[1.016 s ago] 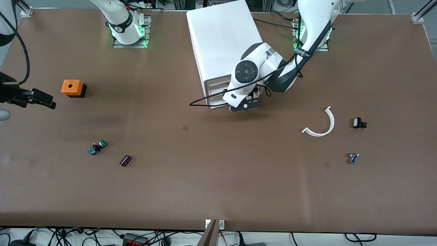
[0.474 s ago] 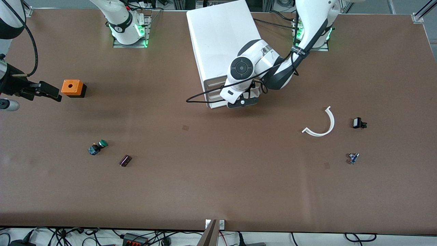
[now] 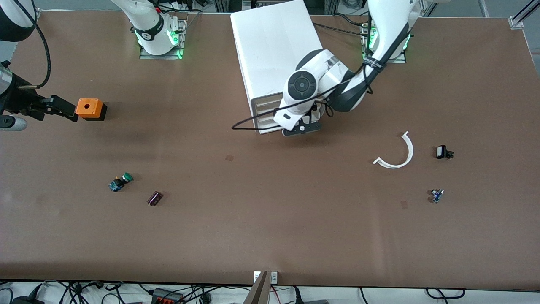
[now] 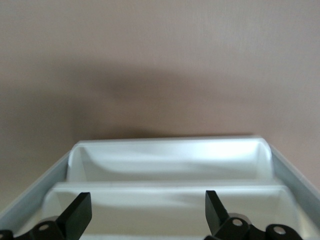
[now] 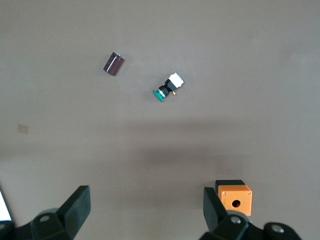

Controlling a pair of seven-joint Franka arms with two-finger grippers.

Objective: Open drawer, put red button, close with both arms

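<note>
— As your left gripper (image 3: 301, 128) hung at the cabinet (image 3: 274, 46) front, what worried you?

— Its jaws were spread wide and empty, just above the drawer (image 3: 263, 120). The lips were stacked close, so I could have hooked the wrong one or shoved the whole cabinet.

— And the right gripper (image 3: 63, 112)?

— It was spread, empty and waiting beside the orange box (image 3: 89, 108). The red button (image 3: 436, 195) was, I think, that small piece toward the left arm's end. Its cap was too small to tell, so I might have grabbed the green button (image 3: 121, 181).
</note>
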